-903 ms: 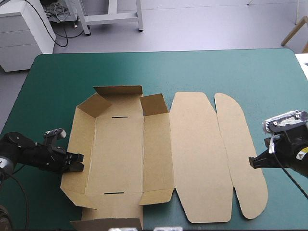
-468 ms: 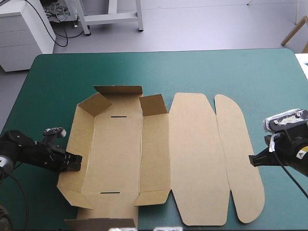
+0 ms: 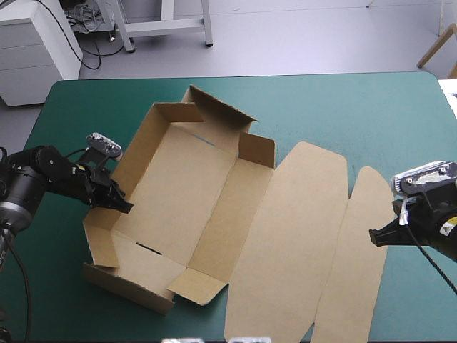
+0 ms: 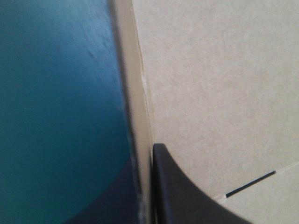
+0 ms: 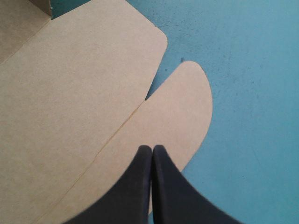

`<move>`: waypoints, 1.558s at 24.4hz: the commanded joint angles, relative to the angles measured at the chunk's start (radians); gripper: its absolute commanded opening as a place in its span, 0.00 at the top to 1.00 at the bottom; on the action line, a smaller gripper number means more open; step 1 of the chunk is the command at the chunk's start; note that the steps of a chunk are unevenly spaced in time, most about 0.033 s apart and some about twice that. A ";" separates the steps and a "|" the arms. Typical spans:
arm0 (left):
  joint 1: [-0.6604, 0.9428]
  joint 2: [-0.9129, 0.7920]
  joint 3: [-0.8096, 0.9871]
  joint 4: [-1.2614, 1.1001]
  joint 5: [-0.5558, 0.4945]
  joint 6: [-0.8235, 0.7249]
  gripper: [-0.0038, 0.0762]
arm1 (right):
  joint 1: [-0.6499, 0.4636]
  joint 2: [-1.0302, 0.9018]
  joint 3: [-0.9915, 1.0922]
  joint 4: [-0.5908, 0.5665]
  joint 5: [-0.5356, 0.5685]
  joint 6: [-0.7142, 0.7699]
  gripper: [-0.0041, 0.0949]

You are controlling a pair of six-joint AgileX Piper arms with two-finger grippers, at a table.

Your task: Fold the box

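- Since just before, the box (image 3: pixel 193 207) has swung round and now lies slanted across the middle of the desk (image 3: pixel 343 107), its lid flat toward the near right corner.
- The left hand (image 3: pixel 123 205) pinches the box's left wall, one finger on each side.
- The right hand (image 3: pixel 374 239) is closed with nothing in it, its tip over the lid's round flap.

No text, label, number or sign is legible, on the box (image 3: pixel 186 186) or elsewhere.
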 commanded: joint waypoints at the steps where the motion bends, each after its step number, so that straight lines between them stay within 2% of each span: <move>1: -0.066 -0.012 -0.119 0.048 -0.078 0.004 0.96 | -0.004 -0.008 -0.026 0.008 -0.076 -0.003 0.98; 7: -0.211 0.041 -0.252 0.153 -0.118 0.027 0.96 | -0.004 -0.009 -0.026 0.023 -0.093 -0.003 0.98; 15: -0.467 0.103 -0.283 0.514 -0.325 0.104 0.96 | -0.004 -0.009 -0.026 0.033 -0.099 -0.003 0.98; 18: -0.557 0.136 -0.270 0.565 -0.403 0.198 0.96 | -0.004 -0.009 -0.026 0.033 -0.099 -0.004 0.98; 29: -0.617 0.113 -0.238 0.565 -0.584 0.382 0.96 | -0.004 -0.009 -0.026 0.033 -0.099 -0.007 0.98; 38: -0.680 0.034 0.004 0.740 -0.843 0.362 0.96 | -0.004 -0.009 -0.026 0.033 -0.099 -0.007 0.98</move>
